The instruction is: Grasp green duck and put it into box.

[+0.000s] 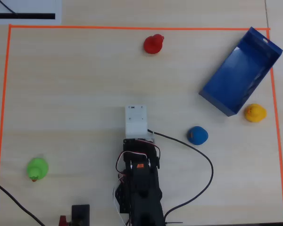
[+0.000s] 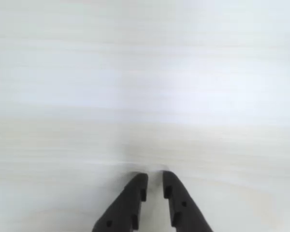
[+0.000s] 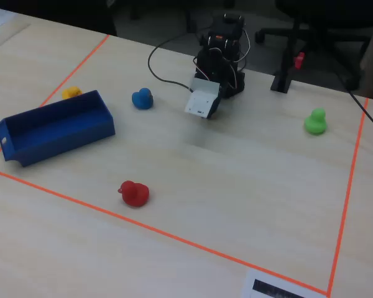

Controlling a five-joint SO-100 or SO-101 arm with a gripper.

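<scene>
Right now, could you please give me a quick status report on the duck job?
Hand empty, nearly closed, over bare table. Green duck untouched, far from box. Box empty. Nothing blocking the duck.

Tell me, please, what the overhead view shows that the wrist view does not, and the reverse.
Only the overhead view shows the green duck, the blue box, the red duck, blue duck, yellow duck and the orange tape border. Only the wrist view shows the gripper's fingertips up close, nearly together and empty. Both show the pale wooden table.
</scene>
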